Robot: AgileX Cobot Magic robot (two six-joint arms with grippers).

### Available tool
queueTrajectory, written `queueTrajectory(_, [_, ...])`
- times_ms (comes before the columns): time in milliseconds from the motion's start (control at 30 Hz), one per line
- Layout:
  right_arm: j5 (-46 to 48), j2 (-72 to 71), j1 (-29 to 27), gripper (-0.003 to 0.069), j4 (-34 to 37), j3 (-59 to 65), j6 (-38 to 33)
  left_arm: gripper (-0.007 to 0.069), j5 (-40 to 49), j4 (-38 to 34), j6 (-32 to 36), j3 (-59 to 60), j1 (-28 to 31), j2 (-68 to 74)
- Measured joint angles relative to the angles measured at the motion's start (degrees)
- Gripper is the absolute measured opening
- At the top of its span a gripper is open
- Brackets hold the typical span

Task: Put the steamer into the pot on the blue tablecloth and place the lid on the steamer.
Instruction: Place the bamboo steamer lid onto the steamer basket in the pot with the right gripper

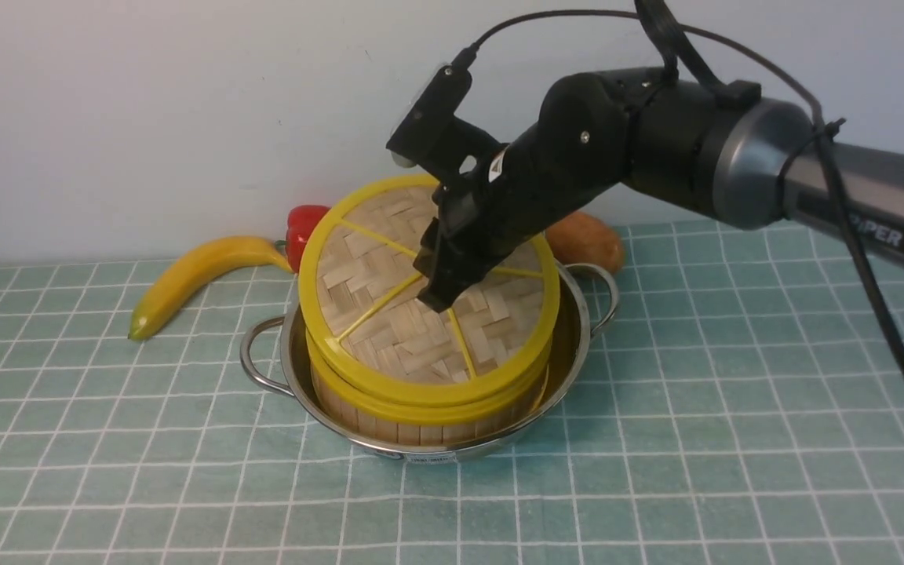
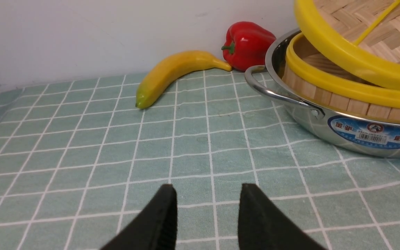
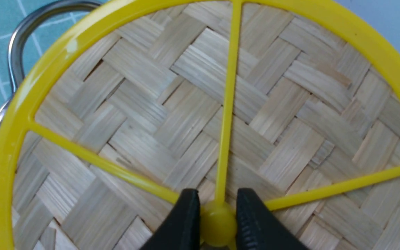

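Lying under everything: blue tablecloth [image 1: 734, 392]. Stainless pot [image 1: 575, 345] stands mid-cloth. Bamboo steamer [image 1: 421, 428] sits upright inside pot. Woven lid [image 1: 373, 275] hangs directly over steamer, tilted: near edge down at steamer rim, contact unclear; far-left edge raised, gap showing. Right gripper [image 3: 217, 198] pinches centre hub [image 3: 218, 222] from above. Left gripper [image 2: 207, 191] hovers low over cloth, left of pot, jaws spread, empty. Judgement: next move turns on levelling lid, then straight drop by right arm.
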Motion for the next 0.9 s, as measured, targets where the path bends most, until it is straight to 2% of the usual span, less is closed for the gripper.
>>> queueTrajectory(467, [7.17, -4.52, 0.0, 0.0148, -3.26, -0.01, 6.5, 0.0243, 0.0, 0.0, 0.0, 0.0, 0.0, 0.0])
queueTrajectory(900, [2.1, -0.45, 0.0, 0.0148, -3.67, -0.01, 6.37, 0.0243, 0.0, 0.0, 0.0, 0.0, 0.0, 0.0])
